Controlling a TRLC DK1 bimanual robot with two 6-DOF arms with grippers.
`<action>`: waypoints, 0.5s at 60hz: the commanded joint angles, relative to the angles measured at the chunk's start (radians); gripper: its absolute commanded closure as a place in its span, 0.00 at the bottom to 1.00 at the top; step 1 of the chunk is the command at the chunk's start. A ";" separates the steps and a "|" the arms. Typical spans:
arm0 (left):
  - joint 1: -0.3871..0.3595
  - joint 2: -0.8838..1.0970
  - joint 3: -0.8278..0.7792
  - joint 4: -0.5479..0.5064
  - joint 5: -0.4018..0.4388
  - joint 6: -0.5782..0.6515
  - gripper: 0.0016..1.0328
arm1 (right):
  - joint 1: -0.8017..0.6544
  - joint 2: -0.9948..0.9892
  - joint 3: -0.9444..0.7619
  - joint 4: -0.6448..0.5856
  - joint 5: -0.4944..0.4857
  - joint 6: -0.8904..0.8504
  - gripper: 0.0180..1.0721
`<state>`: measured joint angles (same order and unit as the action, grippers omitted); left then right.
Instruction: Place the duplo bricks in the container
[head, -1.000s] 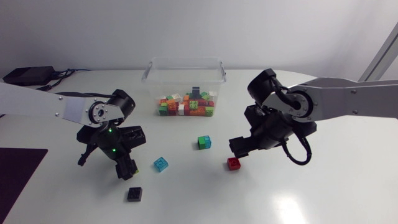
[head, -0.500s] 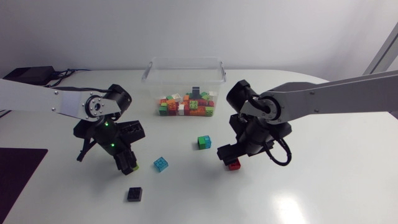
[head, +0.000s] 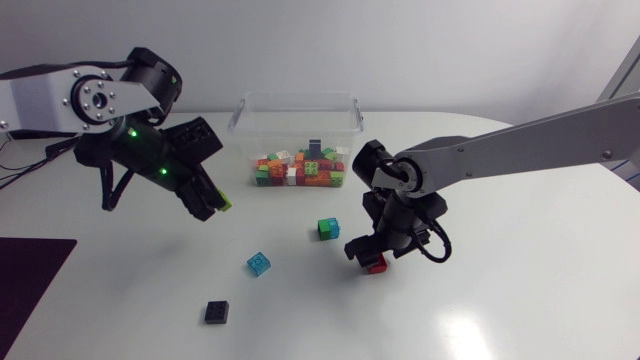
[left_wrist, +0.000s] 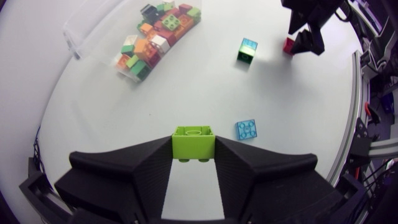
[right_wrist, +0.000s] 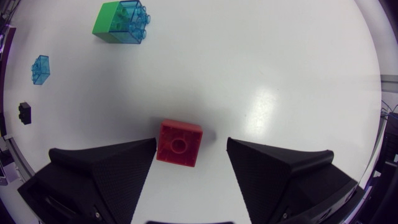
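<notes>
Two hands busy: left hand carrying, right hand poised to grasp.
Left grip: closed on a lime brick, pinched from both sides at the very fingertips, studs to the side.
Left pose: left arm held high off the worktop, wrist pitched down, hand off the left front corner of the container, short of its wall.
Left step, done well: my judgement is to keep the brick above the rim, travel to the container's open middle, then open low over the pile. The hold is only at the tips, so no jerks.
Right grip: wide open, holding nothing. The red brick lies on the worktop between the fingers, close against one and well off the other.
Right pose: right arm reaches in past the container's right front corner, wrist pointing straight down, hand low in front of the container.
Right step, done well: centre over the brick and square up to its slight skew, so both fingers meet flat sides together; otherwise it may skid or twist. Close fully before lifting.
Container: clear, lidless, bricks piled against its front wall.
Loose bricks: green-teal brick nearest the container's front, blue brick farther, black brick farthest.
</notes>
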<state>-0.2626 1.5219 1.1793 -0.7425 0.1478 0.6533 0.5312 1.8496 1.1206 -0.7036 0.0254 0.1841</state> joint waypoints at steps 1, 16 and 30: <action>0.010 0.000 0.071 -0.003 0.024 -0.055 0.63 | 0.010 0.031 0.019 -0.013 0.010 0.026 0.28; 0.023 0.080 0.237 0.104 0.058 -0.222 0.63 | 0.013 0.022 0.010 0.036 0.022 0.006 0.68; 0.017 0.192 0.385 0.195 0.058 -0.346 0.63 | -0.019 -0.082 0.090 -0.019 0.024 -0.044 0.71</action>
<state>-0.2478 1.6558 1.4925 -0.5720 0.1989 0.3664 0.5301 1.8153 1.1503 -0.7002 0.0422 0.1600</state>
